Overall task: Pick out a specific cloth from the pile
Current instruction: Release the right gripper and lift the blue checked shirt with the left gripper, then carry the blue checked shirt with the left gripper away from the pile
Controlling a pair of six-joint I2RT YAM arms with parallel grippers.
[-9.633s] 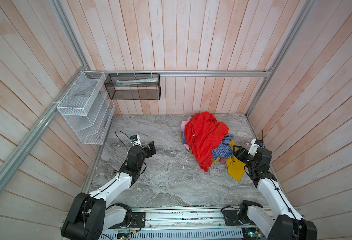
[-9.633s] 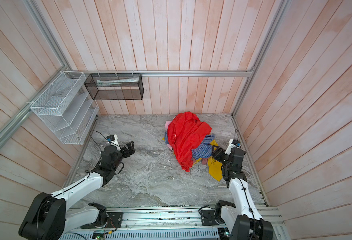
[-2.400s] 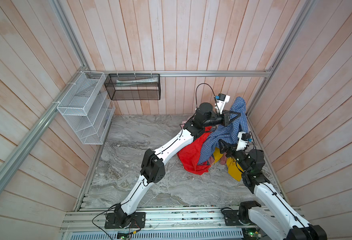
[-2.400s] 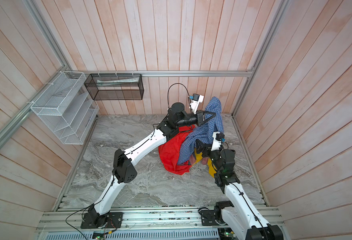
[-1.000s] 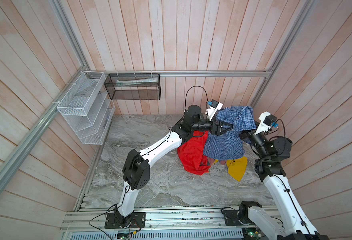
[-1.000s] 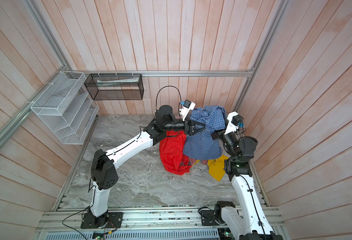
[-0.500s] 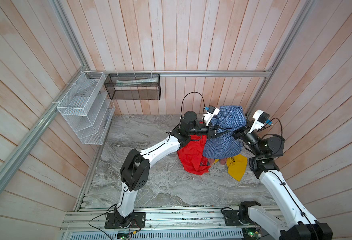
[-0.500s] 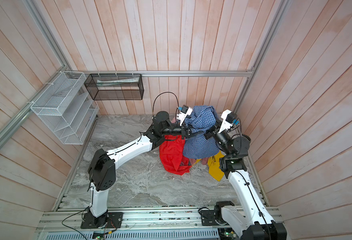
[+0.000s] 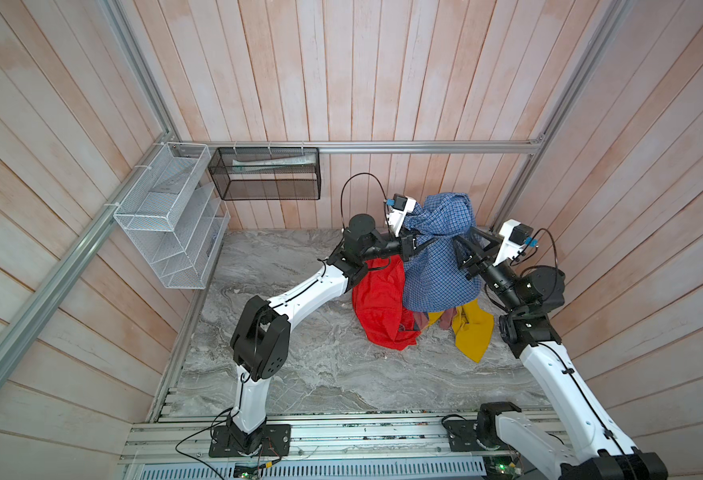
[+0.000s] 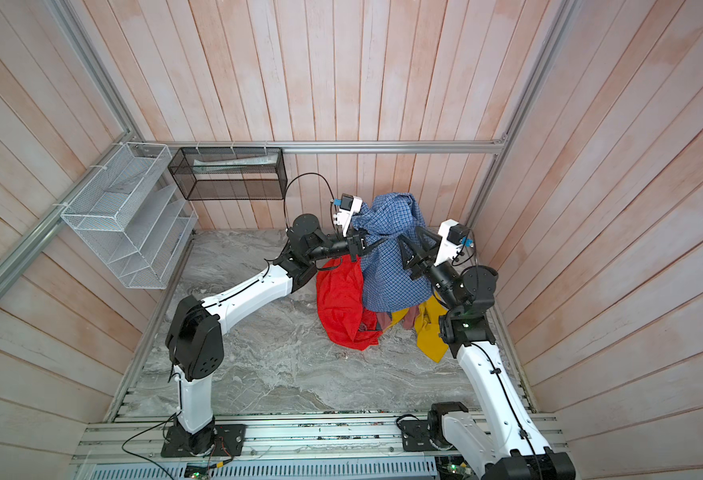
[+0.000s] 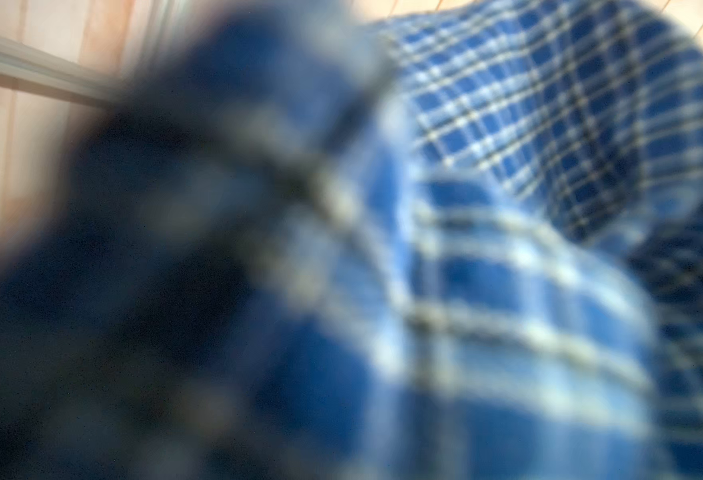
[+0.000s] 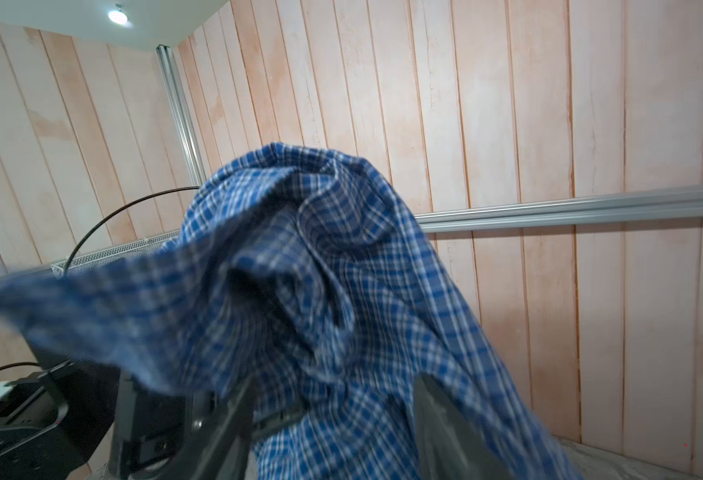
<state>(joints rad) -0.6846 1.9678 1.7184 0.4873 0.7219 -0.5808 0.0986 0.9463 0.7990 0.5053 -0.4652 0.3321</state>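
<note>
The cloth (image 9: pixel 437 266) (image 10: pixel 387 270) hangs in the air over the pile (image 9: pixel 383 316) (image 10: pixel 343 311), held up between the two arms near the back right corner of the tabletop (image 9: pixel 320 365). Its hem drops in front of the pile's red garment (image 9: pixel 377 303) and mustard-yellow garment (image 9: pixel 472 332); whether it touches them cannot be told.

The grip has changed hands. A second ago the left pincer (image 9: pixel 424 244) (image 10: pixel 377 243) stood with its fingers spread beside the cloth. Now they are together, clamped on the cloth's left edge. The left wrist view is filled with blurred blue check (image 11: pixel 549 124).

The right pincer (image 9: pixel 468 241) (image 10: pixel 414 237) carried the cloth a second ago. Now its fingers (image 12: pixel 233 415) stand apart, pointing up, and the fabric (image 12: pixel 320 249) lies draped loosely over and between them.

The cloth has also bunched narrower and taller than it was a second ago, when it spread wide between the arms. Much earlier it lay tucked under the red garment on the pile, with both arms low on the tabletop.
</note>
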